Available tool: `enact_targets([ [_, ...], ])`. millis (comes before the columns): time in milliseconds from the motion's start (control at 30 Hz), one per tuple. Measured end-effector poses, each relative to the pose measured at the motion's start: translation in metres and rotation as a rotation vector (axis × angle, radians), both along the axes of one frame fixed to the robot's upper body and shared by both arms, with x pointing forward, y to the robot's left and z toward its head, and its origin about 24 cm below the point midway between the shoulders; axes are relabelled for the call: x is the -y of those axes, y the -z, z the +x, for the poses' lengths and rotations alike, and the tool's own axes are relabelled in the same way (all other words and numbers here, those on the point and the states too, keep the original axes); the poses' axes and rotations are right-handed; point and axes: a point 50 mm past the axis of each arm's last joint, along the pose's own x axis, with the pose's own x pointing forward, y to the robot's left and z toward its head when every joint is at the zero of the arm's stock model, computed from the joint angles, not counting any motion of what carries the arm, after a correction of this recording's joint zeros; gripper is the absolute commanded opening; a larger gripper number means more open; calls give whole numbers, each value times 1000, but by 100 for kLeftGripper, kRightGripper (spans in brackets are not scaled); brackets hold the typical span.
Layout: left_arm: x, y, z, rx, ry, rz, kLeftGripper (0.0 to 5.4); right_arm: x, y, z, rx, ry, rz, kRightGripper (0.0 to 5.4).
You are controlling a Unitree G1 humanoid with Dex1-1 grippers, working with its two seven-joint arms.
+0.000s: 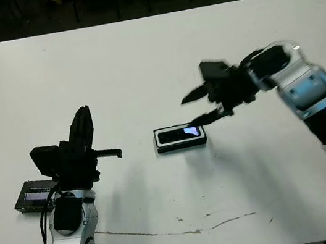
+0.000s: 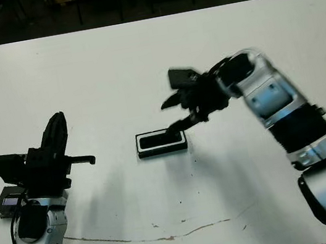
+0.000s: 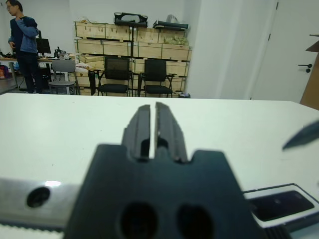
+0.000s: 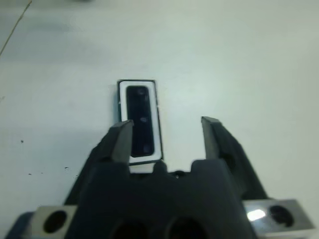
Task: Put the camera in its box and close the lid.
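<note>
Camera (image 1: 179, 135) lies inside box (image 1: 182, 146) mid-table; your right gripper (image 1: 200, 107) hovers just above, jaws wide; left gripper (image 1: 82, 126) jaws narrow, empty; lid (image 1: 33, 197) near table's left edge.

White table (image 1: 139, 57), stacked wooden crates (image 3: 124, 37), black chairs (image 3: 115, 74), white door (image 3: 294, 50), person (image 3: 22, 47)

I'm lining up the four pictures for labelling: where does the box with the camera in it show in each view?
Left eye view: the box lies mid-table, just under the right gripper.
Right eye view: the box lies left of centre, again under that gripper.
Left wrist view: only a corner shows at the lower right.
Right wrist view: it lies upright, left of centre.
Shared landmark: the open right gripper.
</note>
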Motion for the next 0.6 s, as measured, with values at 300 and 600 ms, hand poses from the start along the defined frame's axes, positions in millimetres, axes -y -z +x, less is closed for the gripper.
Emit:
enact_targets([
  [300,1,0,0,2,1,-4,0,19,-27,0,82,106,92,488],
  [600,-2,-4,-2,10,10,-3,0,25,-8,-24,286,492,345,447],
])
